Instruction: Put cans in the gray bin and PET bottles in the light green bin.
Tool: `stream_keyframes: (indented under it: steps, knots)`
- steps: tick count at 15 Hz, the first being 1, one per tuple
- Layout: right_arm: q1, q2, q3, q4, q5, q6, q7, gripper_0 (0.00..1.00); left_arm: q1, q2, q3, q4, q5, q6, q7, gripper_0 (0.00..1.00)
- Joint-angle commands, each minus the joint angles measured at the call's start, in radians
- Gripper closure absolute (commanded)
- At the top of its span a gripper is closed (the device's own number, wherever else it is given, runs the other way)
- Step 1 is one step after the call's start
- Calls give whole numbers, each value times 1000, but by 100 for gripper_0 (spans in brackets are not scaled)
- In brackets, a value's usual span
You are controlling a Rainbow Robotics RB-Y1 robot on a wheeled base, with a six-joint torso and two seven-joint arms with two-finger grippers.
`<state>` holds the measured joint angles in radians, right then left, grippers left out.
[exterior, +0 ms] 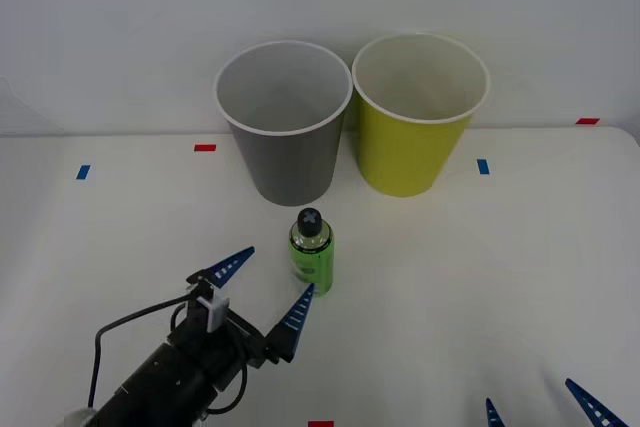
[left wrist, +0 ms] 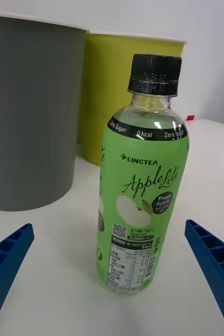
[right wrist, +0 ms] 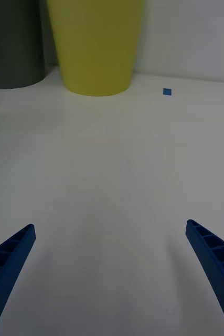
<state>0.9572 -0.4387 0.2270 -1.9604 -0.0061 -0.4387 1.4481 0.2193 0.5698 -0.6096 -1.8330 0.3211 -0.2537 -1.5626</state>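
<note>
A white desk (exterior: 520,277) is running back to a plain pale wall, dotted with small red and blue tape marks. In the front view the bottle (exterior: 311,250) is standing upright just in front of the gray bin (exterior: 285,122), with the green bin (exterior: 418,112) beside that bin and nearly touching it. The left hand (exterior: 267,284) is sitting low in front of the bottle, fingers apart, one tip almost touching the label, likely lining up to straddle it for a side grasp. The right hand (exterior: 545,405) is waiting well off from the bottle, cut off by the frame's edge.

In the right wrist view the right hand's fingers (right wrist: 9,262) are standing wide apart over bare desk, holding nothing. Only the lower walls of the two bins are showing, so their rims and insides are hidden.

In the left wrist view the bottle is standing between the spread fingers (left wrist: 211,268), not yet touched. Its base is resting on the desk, the black cap on. Whether the bins are holding anything is hard to judge here; the front view is showing pale insides, though not their floors.
</note>
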Motion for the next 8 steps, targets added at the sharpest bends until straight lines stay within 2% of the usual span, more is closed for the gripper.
stream_keyframes:
  steps: [1,8]
  knots:
    - [0,0,0,0,0,0,0,0,-55,-42,-1,0,10,70,1,0]
    - [0,0,0,0,0,0,0,0,-132,-83,-33,0,23,157,1,0]
